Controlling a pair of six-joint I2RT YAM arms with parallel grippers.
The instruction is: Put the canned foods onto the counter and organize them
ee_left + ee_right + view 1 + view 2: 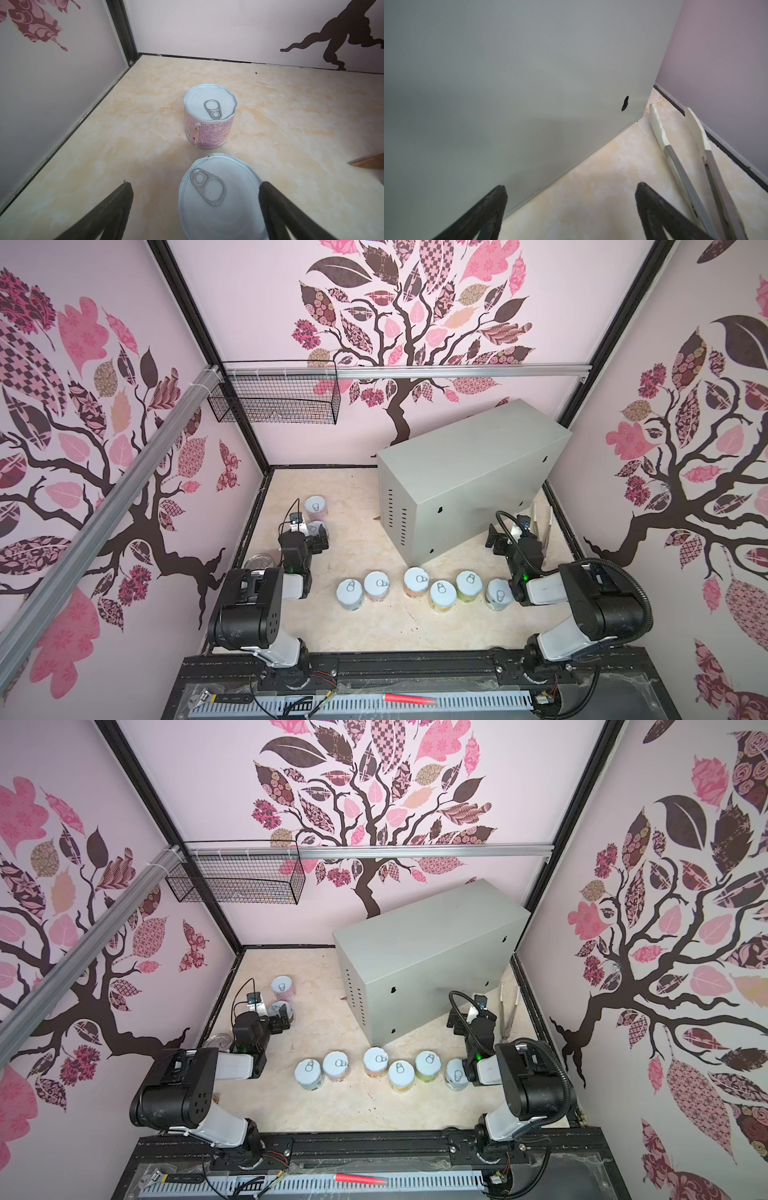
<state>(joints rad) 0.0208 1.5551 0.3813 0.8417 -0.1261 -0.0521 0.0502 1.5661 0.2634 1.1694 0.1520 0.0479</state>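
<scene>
Six short cans (416,578) stand in a loose row on the bench (374,626) before the grey metal box (478,456), two more near the left wall. The left pincer (195,185) is spread wide astride the nearer can (220,207) of that pair, not pinching. The right pincer (570,186), spread and empty, hangs low by the box, tongs (659,128) beside it.

six cans (416,581) line the worktop (374,626) before the box (469,472); two cans (316,508) left, tongs (509,1006) right, seemingly by the wall.
</scene>
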